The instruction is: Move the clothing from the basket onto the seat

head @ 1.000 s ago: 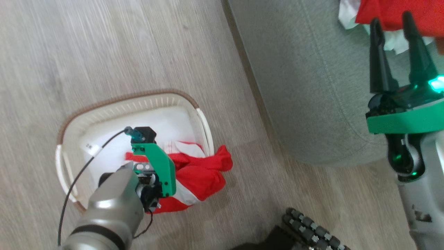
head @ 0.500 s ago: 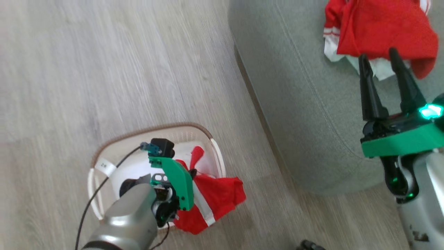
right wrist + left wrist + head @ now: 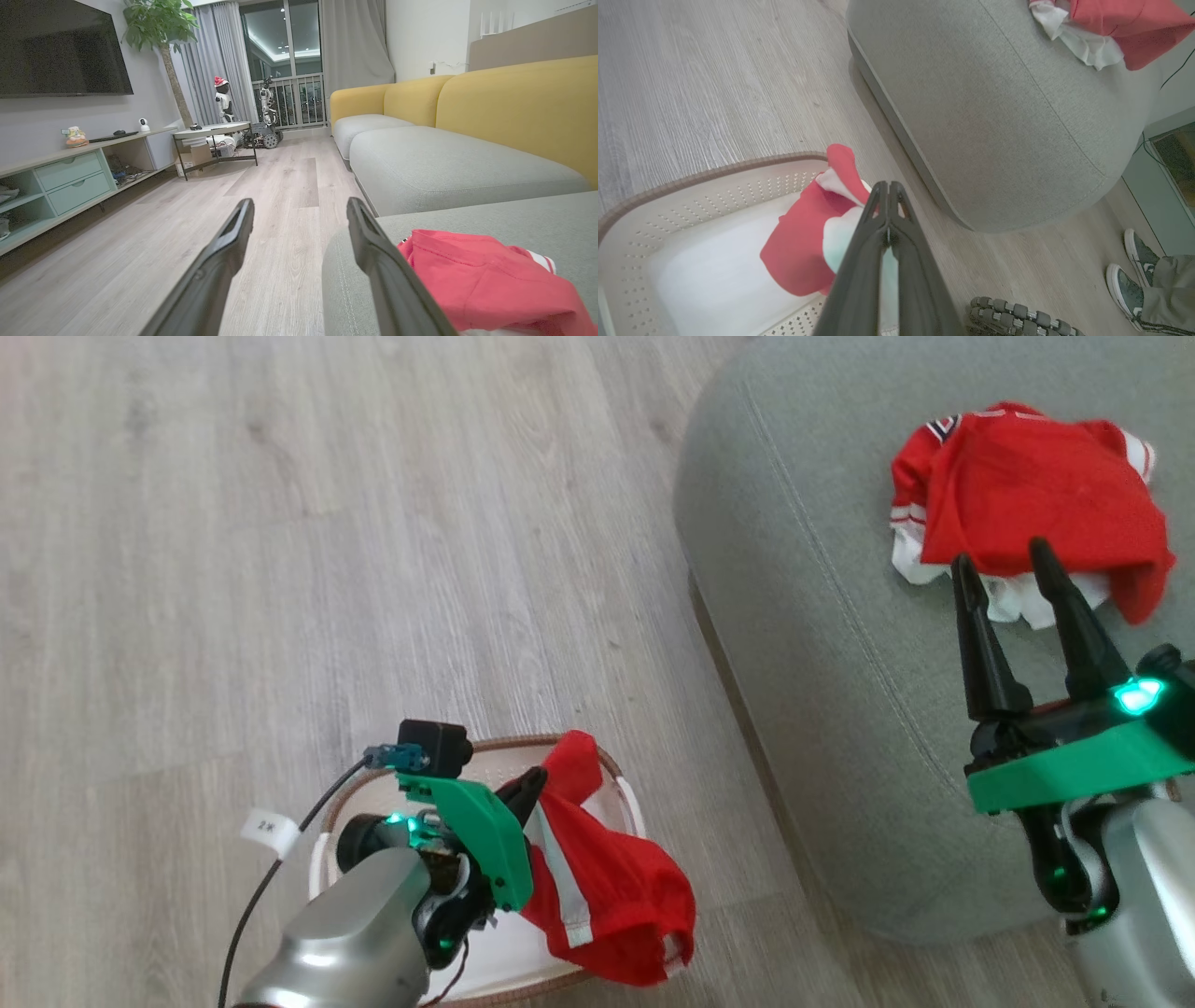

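My left gripper (image 3: pixel 527 788) is shut on a red garment with white stripes (image 3: pixel 607 896), which hangs from it above the right end of the cream basket (image 3: pixel 485 745). In the left wrist view the shut gripper (image 3: pixel 888 187) pinches the red and white clothing (image 3: pixel 803 242) over the basket's perforated wall (image 3: pixel 714 186). A second red garment (image 3: pixel 1027 495) lies crumpled on the grey-green seat (image 3: pixel 822 709). My right gripper (image 3: pixel 999 558) stands open over the seat with nothing held, its tips near that garment. The right wrist view shows the open gripper (image 3: pixel 300 204) beside the red cloth (image 3: pixel 476 275).
Wooden floor (image 3: pixel 373 523) surrounds the basket, which stands left of the seat's rounded corner. A person's shoes (image 3: pixel 1129 261) and my wheeled base (image 3: pixel 1017 312) are near the seat. Further off are a yellow sofa back (image 3: pixel 514 107), a round table (image 3: pixel 215 133) and a TV cabinet (image 3: pixel 70 177).
The head camera has shifted. My left gripper has raised the red garment up out of the basket. The right gripper has stayed open over the seat.
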Robot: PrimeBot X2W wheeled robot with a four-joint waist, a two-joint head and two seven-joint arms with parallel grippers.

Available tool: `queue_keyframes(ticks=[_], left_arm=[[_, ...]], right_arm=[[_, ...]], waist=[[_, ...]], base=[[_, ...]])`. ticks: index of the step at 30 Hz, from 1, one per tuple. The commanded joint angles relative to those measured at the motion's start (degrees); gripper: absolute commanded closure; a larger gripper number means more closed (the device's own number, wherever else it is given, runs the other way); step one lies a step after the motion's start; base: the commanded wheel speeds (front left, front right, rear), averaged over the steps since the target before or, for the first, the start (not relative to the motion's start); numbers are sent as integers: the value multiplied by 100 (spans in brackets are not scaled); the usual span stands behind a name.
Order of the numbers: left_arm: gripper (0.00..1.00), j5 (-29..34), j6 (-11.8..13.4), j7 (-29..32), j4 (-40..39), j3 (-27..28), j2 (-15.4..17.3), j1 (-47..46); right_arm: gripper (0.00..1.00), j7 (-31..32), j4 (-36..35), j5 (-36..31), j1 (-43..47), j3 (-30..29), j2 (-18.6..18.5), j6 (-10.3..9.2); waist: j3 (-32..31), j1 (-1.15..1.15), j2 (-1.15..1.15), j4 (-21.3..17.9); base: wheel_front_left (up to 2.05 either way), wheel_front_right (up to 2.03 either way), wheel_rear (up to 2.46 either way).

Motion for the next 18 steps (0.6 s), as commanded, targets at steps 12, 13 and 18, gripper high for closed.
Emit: queue_keyframes(ticks=[12,13,18], left_arm=[[45,14,-20,-635,-429,85,324,-302],[19,24,-4,-652,-468,88,340,-311],[0,77,106,-700,-745,95,473,-317]], right_arm=[[0,-37,-109,-87,159,35,-93,-1],[0,-37,-105,-91,184,25,-93,-1],[0,-37,-94,-112,307,-22,-79,-1]], waist=[[-400,0,0,235],[-425,0,0,252],[-554,0,0,349]], base=[[0,0,0],[0,0,0],[0,0,0]])
